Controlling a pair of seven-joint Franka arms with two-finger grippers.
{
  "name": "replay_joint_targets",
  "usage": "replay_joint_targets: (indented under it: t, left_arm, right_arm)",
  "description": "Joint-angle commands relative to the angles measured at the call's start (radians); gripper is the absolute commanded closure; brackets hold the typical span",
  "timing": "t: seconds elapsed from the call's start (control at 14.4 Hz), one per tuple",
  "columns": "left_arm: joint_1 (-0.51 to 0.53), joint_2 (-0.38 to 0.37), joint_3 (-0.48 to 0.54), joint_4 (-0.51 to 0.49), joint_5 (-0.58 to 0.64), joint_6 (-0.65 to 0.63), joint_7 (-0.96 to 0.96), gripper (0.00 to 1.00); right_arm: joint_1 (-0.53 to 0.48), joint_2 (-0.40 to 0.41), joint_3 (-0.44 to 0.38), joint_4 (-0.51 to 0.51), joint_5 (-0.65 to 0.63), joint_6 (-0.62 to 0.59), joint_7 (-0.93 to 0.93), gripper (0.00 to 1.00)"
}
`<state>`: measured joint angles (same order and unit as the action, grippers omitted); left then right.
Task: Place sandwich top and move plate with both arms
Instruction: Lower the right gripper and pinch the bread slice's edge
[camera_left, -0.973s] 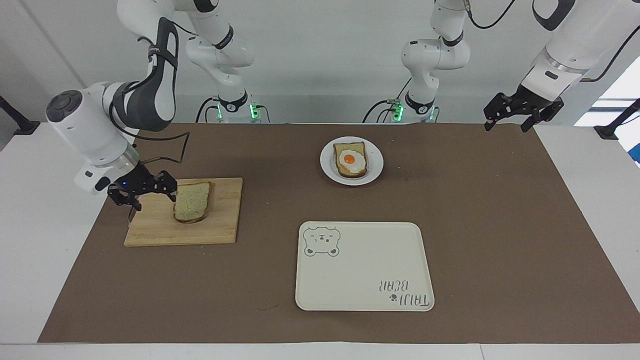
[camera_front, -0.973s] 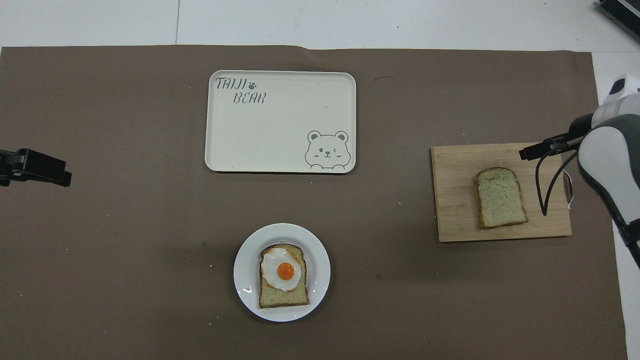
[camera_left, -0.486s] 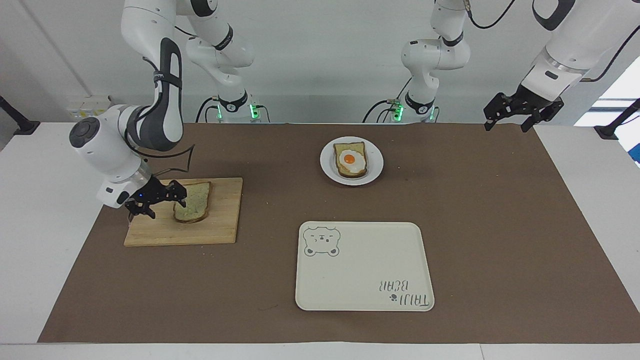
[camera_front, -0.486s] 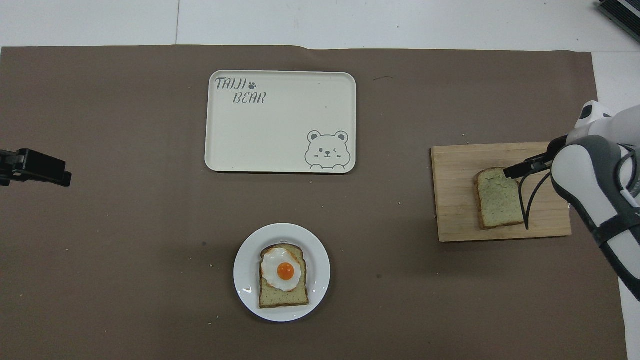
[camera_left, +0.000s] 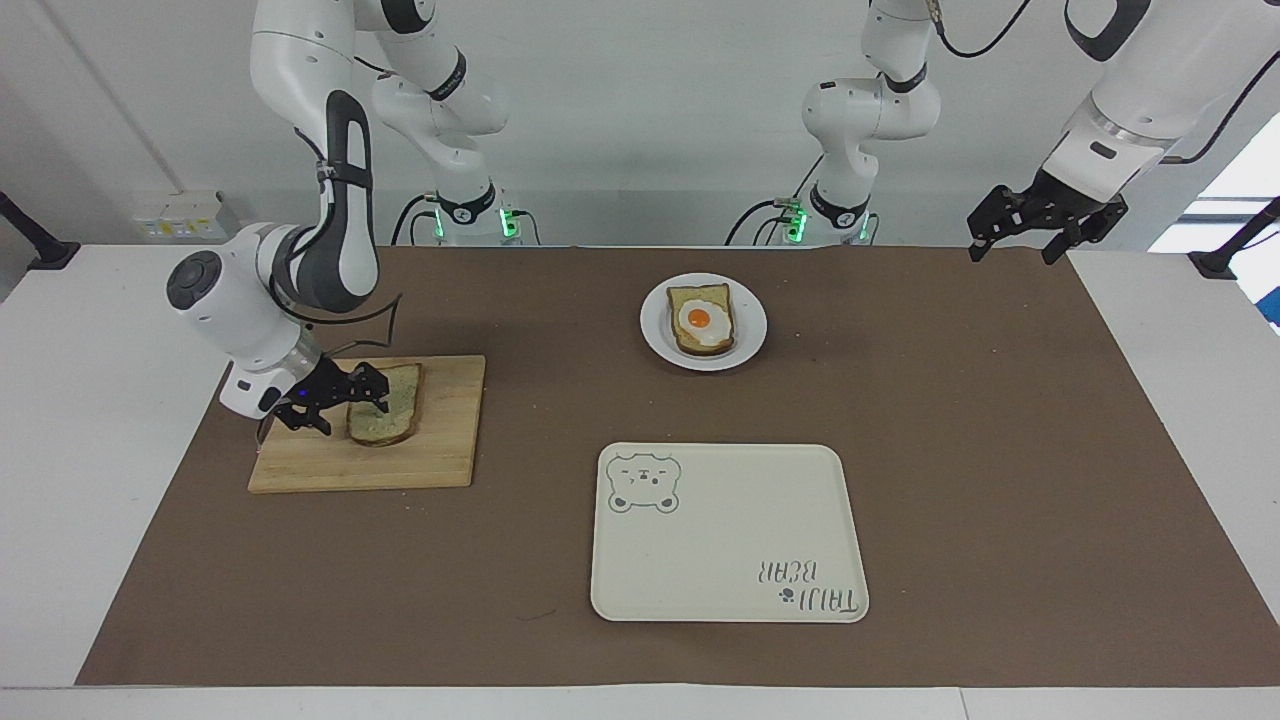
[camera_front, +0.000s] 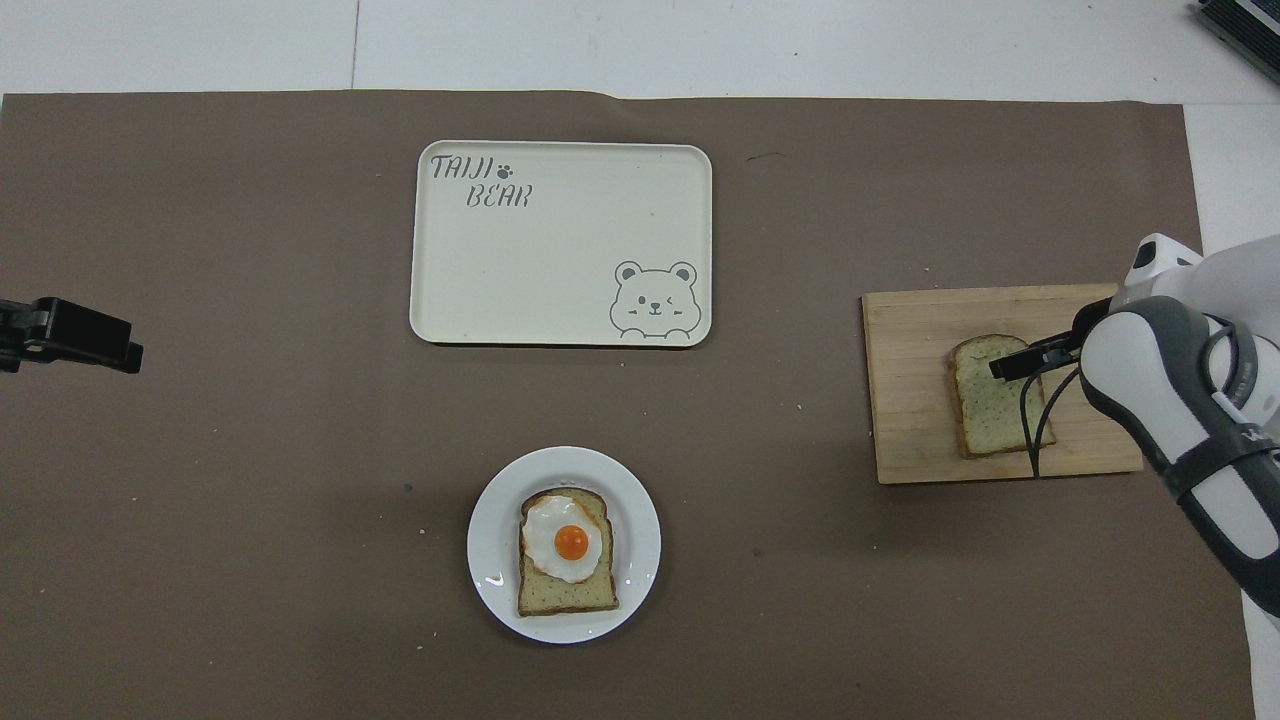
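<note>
Right gripper (camera_left: 338, 402), fingers spread wide, sits low over the sandwich top (camera_left: 388, 418) on the wooden board (camera_left: 440, 450) at its arm's end. Left gripper (camera_left: 1015, 238) waits open. Mid-table, near the robots, the plate (camera_left: 750, 335) carries egg-topped bread (camera_left: 700, 318).

Bright, even light falls from above, and both views are sharp from edge to edge with no visible bending of straight lines. Shadows are soft and short: a faint dark fringe beside the plate (camera_front: 495, 560) and the tray (camera_front: 560, 335). Small glare spots sit on the plate's rim. A window (camera_left: 1235, 190) blows out white.
</note>
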<state>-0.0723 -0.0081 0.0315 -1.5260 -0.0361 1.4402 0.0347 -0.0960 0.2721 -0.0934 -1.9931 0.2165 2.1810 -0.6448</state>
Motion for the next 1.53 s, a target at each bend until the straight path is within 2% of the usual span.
replay_joint_targets:
  t: [0.0, 0.35, 0.42, 0.83, 0.97, 1.46]
  left_arm:
    - [-0.003, -0.003, 0.002, -0.006, 0.010, 0.006, -0.010, 0.00]
    - [-0.003, -0.003, 0.002, -0.006, 0.010, 0.008, -0.010, 0.00]
    - [-0.003, -0.003, 0.002, -0.005, 0.010, 0.006, -0.010, 0.00]
    - [-0.003, -0.003, 0.002, -0.006, 0.010, 0.006, -0.010, 0.00]
    - [-0.003, -0.003, 0.002, -0.006, 0.010, 0.008, -0.009, 0.00]
    - [-0.003, -0.003, 0.002, -0.005, 0.010, 0.008, -0.009, 0.00]
  right_arm:
    - [-0.019, -0.007, 0.008, -0.030, 0.030, 0.025, -0.041, 0.00]
    - [-0.024, -0.005, 0.008, -0.039, 0.032, 0.023, -0.039, 0.00]
    - [-0.024, -0.005, 0.008, -0.041, 0.032, 0.023, -0.039, 0.06]
    - [-0.024, -0.005, 0.008, -0.046, 0.032, 0.025, -0.036, 0.73]
    - [-0.024, -0.005, 0.008, -0.046, 0.038, 0.025, -0.029, 1.00]
    - [-0.016, -0.004, 0.008, -0.044, 0.049, 0.022, 0.013, 1.00]
